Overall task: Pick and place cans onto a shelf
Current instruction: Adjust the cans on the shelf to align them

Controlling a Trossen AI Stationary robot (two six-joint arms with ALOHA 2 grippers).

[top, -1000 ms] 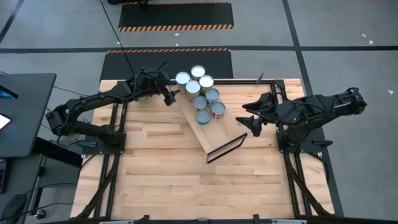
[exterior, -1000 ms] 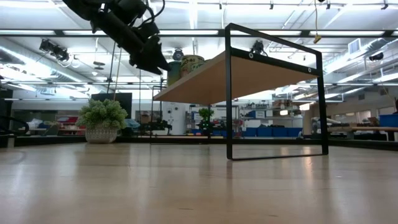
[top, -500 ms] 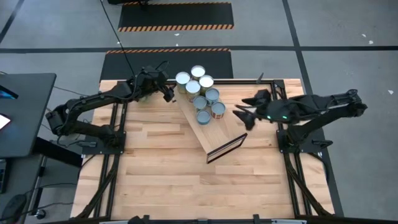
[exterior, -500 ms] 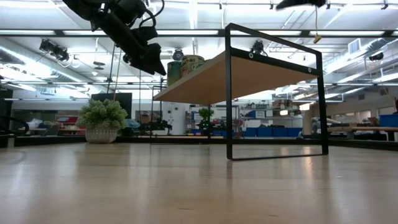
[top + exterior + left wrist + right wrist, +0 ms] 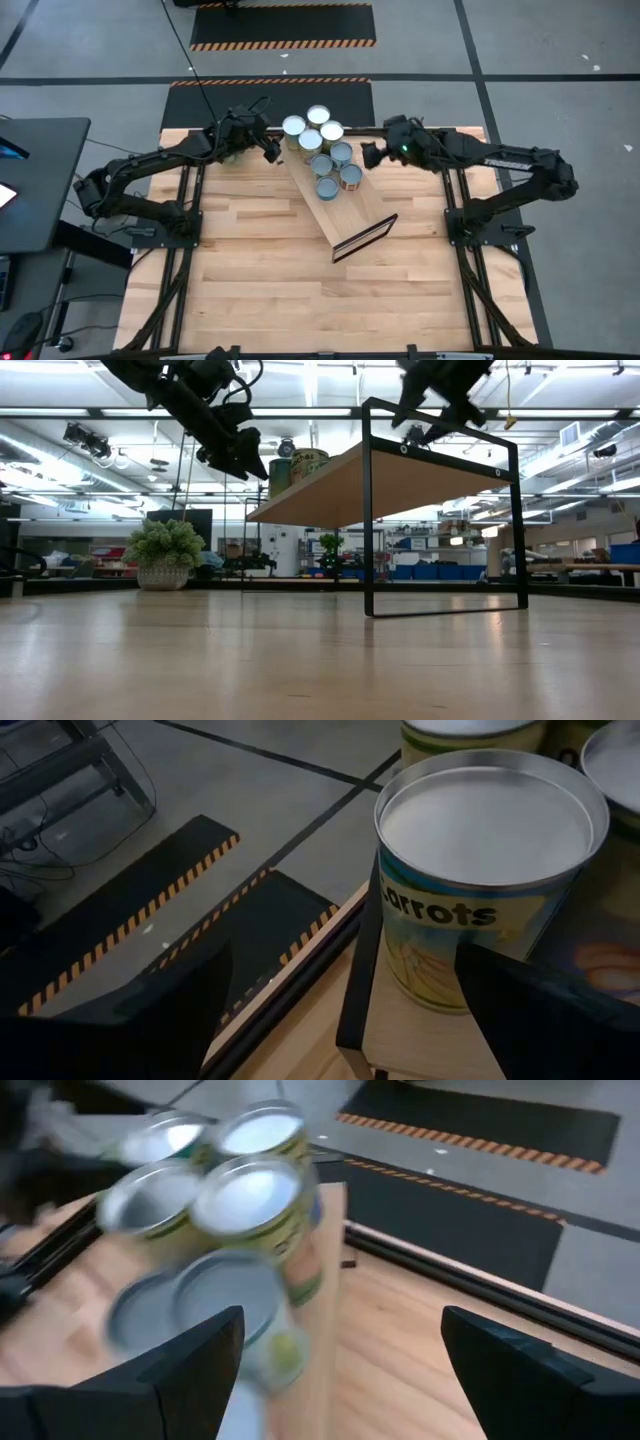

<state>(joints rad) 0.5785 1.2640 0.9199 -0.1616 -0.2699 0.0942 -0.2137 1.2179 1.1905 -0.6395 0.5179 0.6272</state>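
Several cans (image 5: 322,150) with silvery tops stand in a cluster on the far end of the light-wood shelf (image 5: 352,208), which lies slantwise on the table. The shelf's dark frame end (image 5: 364,238) points toward the table's near right. My left gripper (image 5: 272,150) is open at the cluster's left side. In the left wrist view (image 5: 340,1020) its fingers stand short of a can labelled "carrots" (image 5: 480,870) at the shelf's corner. My right gripper (image 5: 368,155) is open at the cluster's right side, and its wrist view (image 5: 340,1370) faces the cans (image 5: 235,1210).
A green plant ball in a pot (image 5: 165,555) stands at the table's far left, partly under my left arm. The shelf board (image 5: 400,472) sits raised on its dark frame (image 5: 440,510). Bare tabletop (image 5: 260,270) lies toward the near edge.
My right gripper has gone toward the table's far edge and left, from beside the shelf's frame end to the right side of the can cluster. Its fingers stay open. The cans and the shelf have not moved.
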